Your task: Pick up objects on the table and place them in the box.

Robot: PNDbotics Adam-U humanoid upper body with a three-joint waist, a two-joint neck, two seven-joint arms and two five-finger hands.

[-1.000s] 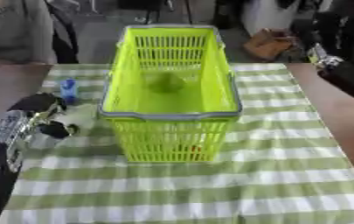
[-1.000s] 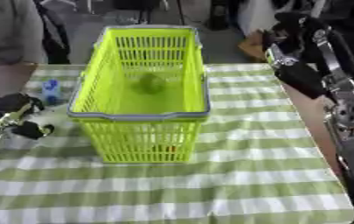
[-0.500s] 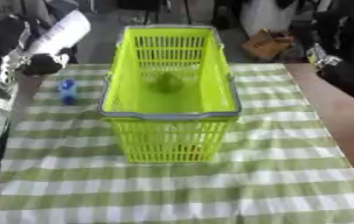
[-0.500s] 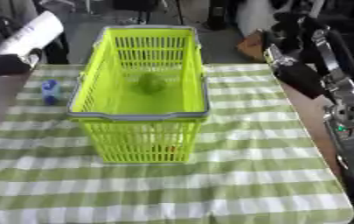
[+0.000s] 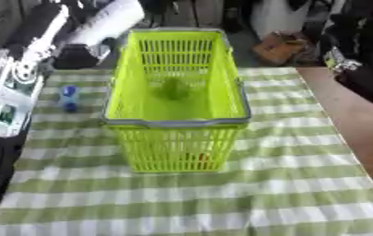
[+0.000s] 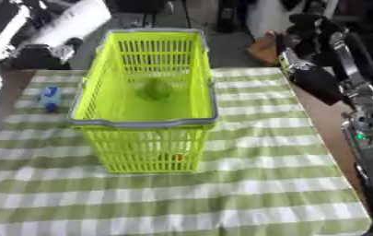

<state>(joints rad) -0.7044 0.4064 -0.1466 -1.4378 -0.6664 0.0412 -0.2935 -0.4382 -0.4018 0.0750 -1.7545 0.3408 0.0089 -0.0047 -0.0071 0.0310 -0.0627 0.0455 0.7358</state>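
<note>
**A:** So where's everything sitting?

**B:** Lime plastic basket [image 5: 176, 87] mid-table on the green checked cloth [image 5: 221, 193], a green lump [image 6: 154, 89] inside. Small blue bottle [image 5: 67, 97] stands just left of it.

**A:** Hands?

**B:** Left hand [image 5: 72, 56] is raised, clenched around a white object [image 5: 108, 20]. Right hand [image 6: 314, 83] is up high; can't tell its fingers.

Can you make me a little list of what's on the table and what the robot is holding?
table cover: green and white checked cloth
box: bright green plastic basket, standing in the middle of the cloth
inside the basket: a green object on the bottom
beside the basket: a small blue object on the cloth, to the robot's left
left hand: raised at the basket's far left corner, holding a white object
right hand: hard to make out at the right edge
</note>
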